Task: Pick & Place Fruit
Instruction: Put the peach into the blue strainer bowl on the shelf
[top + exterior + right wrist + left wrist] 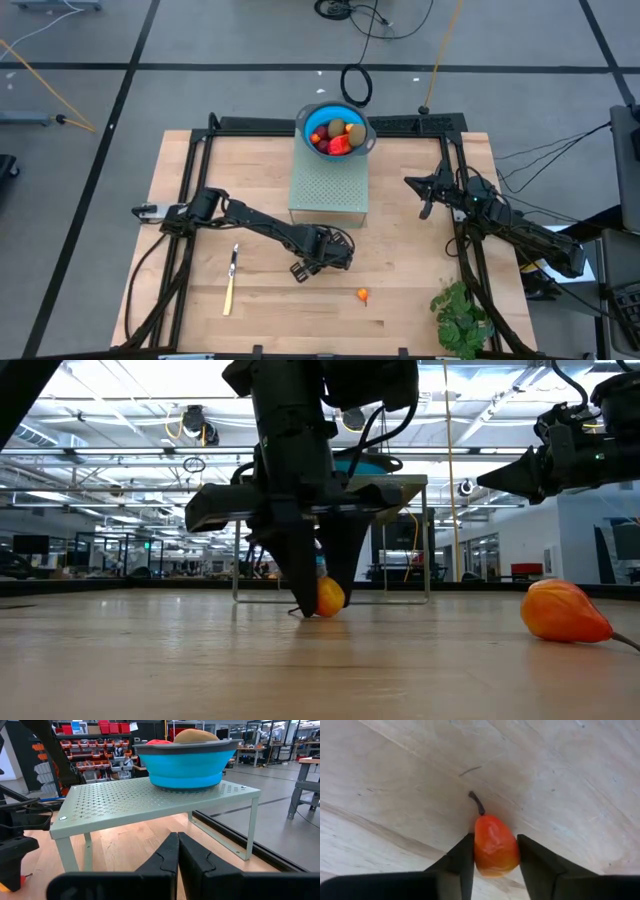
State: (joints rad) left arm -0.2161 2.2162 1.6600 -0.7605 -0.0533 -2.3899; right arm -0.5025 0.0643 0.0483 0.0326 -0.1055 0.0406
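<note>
L gripper pinching 1 orange fruit, 2nd orange fruit loose nearby; R gripper closed, empty.

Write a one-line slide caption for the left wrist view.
Left gripper closing its fingers around a small orange fruit on the wooden table.

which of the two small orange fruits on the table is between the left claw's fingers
The orange fruit with the dark stem, flanked by the left claw. The other orange fruit lies alone nearer the plant.
</note>
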